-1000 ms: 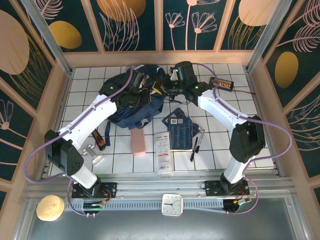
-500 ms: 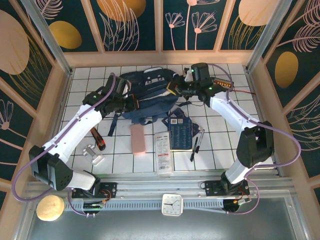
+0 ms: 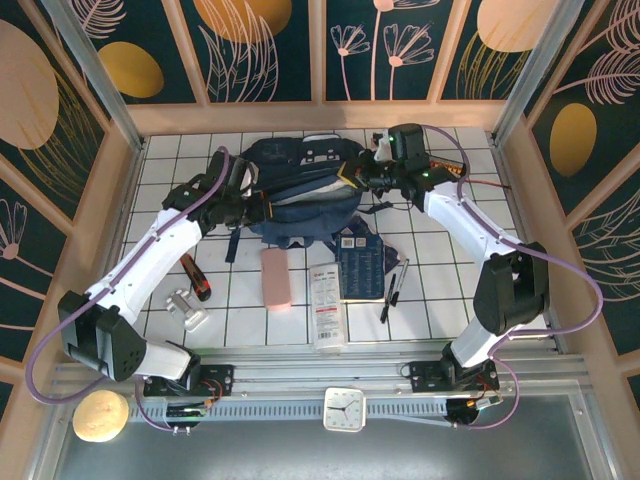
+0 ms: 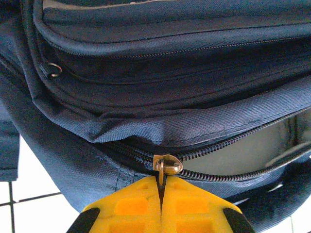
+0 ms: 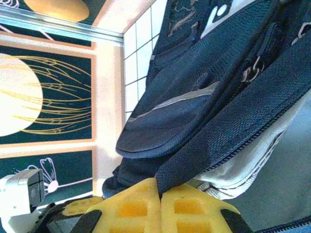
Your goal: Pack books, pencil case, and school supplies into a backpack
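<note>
You're unzipping the backpack (image 3: 300, 178) (nothing packed): left gripper (image 4: 160, 188) pinches the zipper pull (image 4: 168, 165), right gripper (image 5: 159, 188) clamps what seems the flap (image 5: 233, 116); next, slide it open.

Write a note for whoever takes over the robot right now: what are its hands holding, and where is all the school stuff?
Left end effector: shut on the zipper pull of the backpack.
Right end effector: shut on the backpack's fabric edge beside the opening.
On the table, outside the backpack: pink pencil case, white booklet, navy book, two pens.
Done: zipper partly open, pale lining showing.
Left: widen the opening, then pack all of these.
</note>
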Available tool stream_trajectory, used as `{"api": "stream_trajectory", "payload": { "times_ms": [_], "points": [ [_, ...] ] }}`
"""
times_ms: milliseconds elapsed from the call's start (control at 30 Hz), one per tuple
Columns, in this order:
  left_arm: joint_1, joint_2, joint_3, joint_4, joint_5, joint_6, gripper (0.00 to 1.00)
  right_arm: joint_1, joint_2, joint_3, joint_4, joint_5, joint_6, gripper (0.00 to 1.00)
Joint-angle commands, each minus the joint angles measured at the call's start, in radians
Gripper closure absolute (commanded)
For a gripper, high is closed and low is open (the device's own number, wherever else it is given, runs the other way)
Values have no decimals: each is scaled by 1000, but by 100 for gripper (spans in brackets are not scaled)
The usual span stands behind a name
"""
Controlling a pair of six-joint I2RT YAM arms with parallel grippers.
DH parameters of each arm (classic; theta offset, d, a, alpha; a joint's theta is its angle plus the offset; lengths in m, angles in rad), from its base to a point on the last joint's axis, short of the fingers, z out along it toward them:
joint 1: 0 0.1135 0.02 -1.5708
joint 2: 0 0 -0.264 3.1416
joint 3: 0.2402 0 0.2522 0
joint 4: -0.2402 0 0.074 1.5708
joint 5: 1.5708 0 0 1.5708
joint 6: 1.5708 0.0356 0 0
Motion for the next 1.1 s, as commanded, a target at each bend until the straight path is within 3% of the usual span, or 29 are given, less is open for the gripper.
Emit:
{"api": "stream_trajectory", "payload": {
  "times_ms": [0,100,233,333,367,433,533,633,867,967,1067],
  "points": [
    [76,24,8,-64,-111,95,100,-48,-40,68,-20,-28,-71,100],
    [152,3,-61,-56,-156,149,100,-117,-45,31,-41,-43,-103,100],
    [169,-8,-86,-61,-202,182,100,-186,-10,40,-94,-53,-157,100],
    [168,-25,-91,-25,-140,169,100,-206,39,87,-138,-81,-184,100],
    [168,-34,-92,-6,-92,154,100,-200,53,103,-141,-106,-187,97],
    [167,-51,-94,29,-26,120,100,-169,64,134,-164,-116,-196,74],
    [165,-81,-94,73,38,81,100,-115,48,163,-224,-72,-168,54],
    [150,-108,-98,108,96,42,100,-53,-15,108,-196,-19,-55,46],
    [48,-124,-103,177,123,-4,100,107,-83,-21,-107,56,151,44],
    [40,-127,-114,197,138,-5,100,195,-13,68,-130,69,-46,44],
    [39,-126,-113,182,137,25,100,306,31,152,-201,234,-476,42]
  ]
}}
